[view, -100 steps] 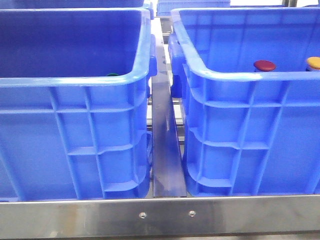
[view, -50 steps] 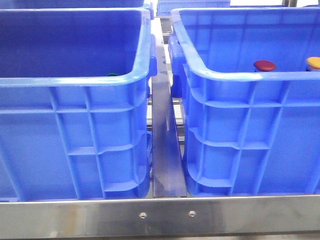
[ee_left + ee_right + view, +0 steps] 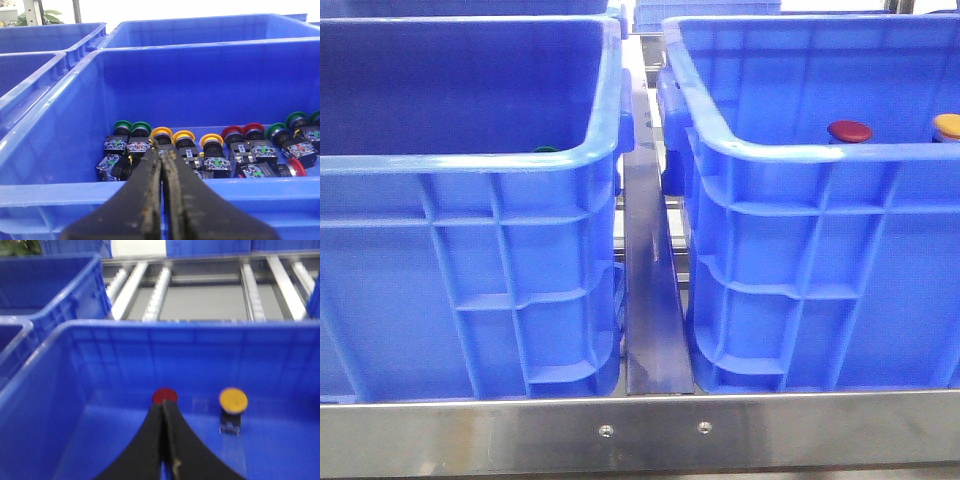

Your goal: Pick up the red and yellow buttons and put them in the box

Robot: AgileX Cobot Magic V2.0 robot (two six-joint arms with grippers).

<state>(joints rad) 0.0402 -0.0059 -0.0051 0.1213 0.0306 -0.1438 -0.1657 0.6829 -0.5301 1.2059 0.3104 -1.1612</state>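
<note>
Front view: 2 blue crates (image 3: 470,260) flank a steel rail (image 3: 655,300).

Two buttons (image 3: 850,131) sit inside right box (image 3: 790,152).

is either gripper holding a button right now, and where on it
Nothing is held. The left gripper and right gripper both show fingers closed together with nothing between them.

Bright, even light throughout — the front view is sharp, with soft glare on the steel rail (image 3: 650,425). The right wrist view is blurred; a grey metal frame and blue crates show behind.
</note>
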